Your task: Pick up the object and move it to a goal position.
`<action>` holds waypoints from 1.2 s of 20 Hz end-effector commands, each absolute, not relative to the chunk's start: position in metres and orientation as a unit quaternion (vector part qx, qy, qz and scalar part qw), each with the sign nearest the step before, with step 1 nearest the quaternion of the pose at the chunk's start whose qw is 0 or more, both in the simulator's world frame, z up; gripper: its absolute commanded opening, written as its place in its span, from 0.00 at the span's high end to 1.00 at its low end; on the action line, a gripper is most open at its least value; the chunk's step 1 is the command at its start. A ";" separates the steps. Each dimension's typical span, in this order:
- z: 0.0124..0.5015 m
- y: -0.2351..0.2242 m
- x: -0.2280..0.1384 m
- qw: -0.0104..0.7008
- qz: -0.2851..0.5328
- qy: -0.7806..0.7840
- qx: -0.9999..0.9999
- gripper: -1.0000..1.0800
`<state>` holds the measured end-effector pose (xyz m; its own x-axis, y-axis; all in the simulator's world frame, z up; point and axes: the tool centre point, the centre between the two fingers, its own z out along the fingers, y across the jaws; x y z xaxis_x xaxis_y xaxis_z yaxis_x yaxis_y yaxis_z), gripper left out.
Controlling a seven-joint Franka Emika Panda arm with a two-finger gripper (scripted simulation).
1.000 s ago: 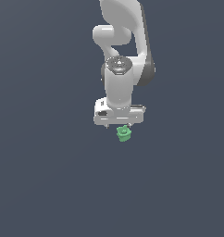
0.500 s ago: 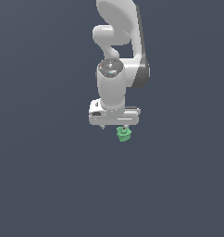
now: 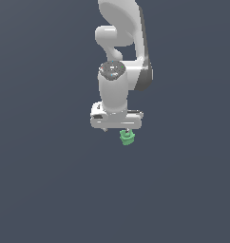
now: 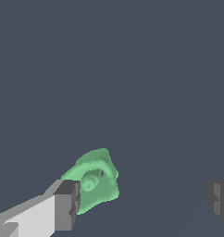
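the object (image 3: 127, 137) (image 4: 93, 179): small, bright green, blocky, with a stepped, knobbly outline. in the wrist view a round raised boss with a small dark hole shows on its face (finer detail cannot be made out). pose: tilted, not square to the frame in either view. location: on the flat dark grey surface, directly under the white hand in the exterior view, toward that view's right end of it. in the wrist view it lies just beside one finger pad; contact cannot be confirmed.
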<state>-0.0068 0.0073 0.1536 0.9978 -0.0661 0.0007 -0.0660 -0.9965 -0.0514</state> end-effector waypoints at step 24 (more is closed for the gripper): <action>0.125 0.036 -0.023 0.016 0.005 0.274 -0.962 0.04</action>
<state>-0.0215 0.0341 0.1271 0.8687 -0.4950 -0.0182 -0.4953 -0.8682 -0.0293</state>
